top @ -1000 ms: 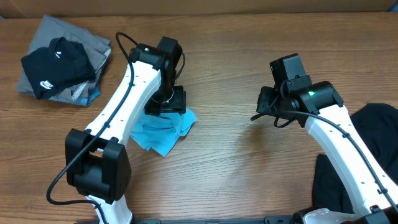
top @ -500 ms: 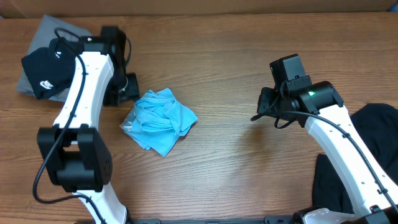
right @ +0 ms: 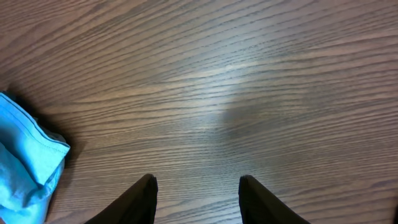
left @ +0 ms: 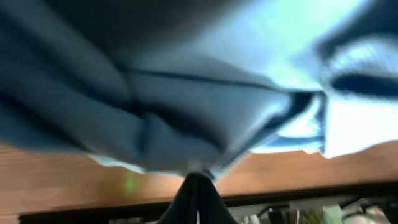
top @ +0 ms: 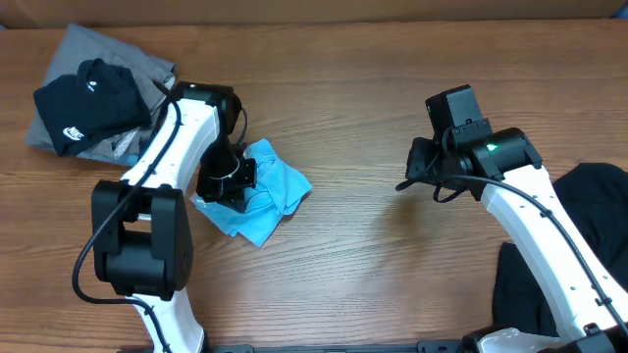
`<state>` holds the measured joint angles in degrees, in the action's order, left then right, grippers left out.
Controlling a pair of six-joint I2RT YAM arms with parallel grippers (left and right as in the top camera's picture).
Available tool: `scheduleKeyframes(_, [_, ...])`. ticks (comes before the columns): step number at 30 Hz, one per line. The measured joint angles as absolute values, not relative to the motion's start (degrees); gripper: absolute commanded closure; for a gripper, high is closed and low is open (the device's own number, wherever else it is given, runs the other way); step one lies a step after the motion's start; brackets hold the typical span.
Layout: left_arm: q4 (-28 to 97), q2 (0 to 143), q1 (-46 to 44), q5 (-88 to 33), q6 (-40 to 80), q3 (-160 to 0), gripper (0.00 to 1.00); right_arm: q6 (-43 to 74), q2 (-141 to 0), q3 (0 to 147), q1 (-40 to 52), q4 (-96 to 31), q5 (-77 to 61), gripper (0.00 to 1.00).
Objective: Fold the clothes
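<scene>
Left claw (left: 198,183) pinching crumpled light blue cotton T-shirt (top: 277,192); right claw (right: 198,194) spread, empty. No fold yet. Black/grey cloth stack (top: 90,106) prob. done; black fabric heap (top: 591,196) waiting.

Soft matt cloth on a wood-grain top.
Thin, crumpled, matt knit with stitched hems for the light blue T-shirt (top: 280,186); matt black T-shirt (top: 83,103) with white print, over dull grey cloth (top: 98,44); smooth brown wood-grain table (top: 373,265), faint sheen, possibly laminate; smooth glossy white plastic arm shells (top: 177,137).
</scene>
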<state>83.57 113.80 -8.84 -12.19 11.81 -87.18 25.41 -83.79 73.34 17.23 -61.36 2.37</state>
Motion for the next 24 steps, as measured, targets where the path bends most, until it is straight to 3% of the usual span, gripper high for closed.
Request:
scheduleKeyframes(4, [85.3,110.5,-12.6,-14.1,11.4,-87.1,0.95,25.4,-83.8,73.3,17.2,-60.8,2.4,0.51])
scheduleKeyframes(6, [86.2,109.0,-15.0,-13.9,11.6,-87.1,0.84,25.4,-83.8,73.3,17.2,-60.8,2.3,0.49])
scheduleKeyframes(7, [86.7,107.9,-16.6,-11.6,12.9,-87.1,0.71,25.3,-83.8,73.3,17.2,-60.7,2.4,0.49])
scheduleKeyframes(9, [87.0,106.8,-17.9,-7.3,15.9,-87.1,0.59,25.3,-83.8,73.3,17.3,-60.7,2.4,0.48])
scheduleKeyframes(15, [79.8,105.3,-14.0,3.0,21.5,-85.1,0.5,25.3,-83.8,73.3,17.2,-60.7,2.4,0.47])
scheduleKeyframes(17, [75.1,105.2,-12.4,3.5,22.1,-81.6,0.51,25.3,-83.8,73.3,17.2,-60.8,2.3,0.47])
scheduleKeyframes(19, [70.0,105.0,-11.2,2.2,22.2,-77.2,0.65,25.3,-83.8,73.3,17.2,-60.8,2.3,0.47])
scheduleKeyframes(22, [65.6,104.9,-11.1,0.8,22.7,-73.6,0.96,25.3,-83.8,73.3,17.2,-60.9,2.4,0.47])
scheduleKeyframes(24, [66.5,104.9,-11.2,-1.1,22.4,-72.4,0.96,25.2,-83.8,73.3,17.2,-60.9,2.4,0.47])
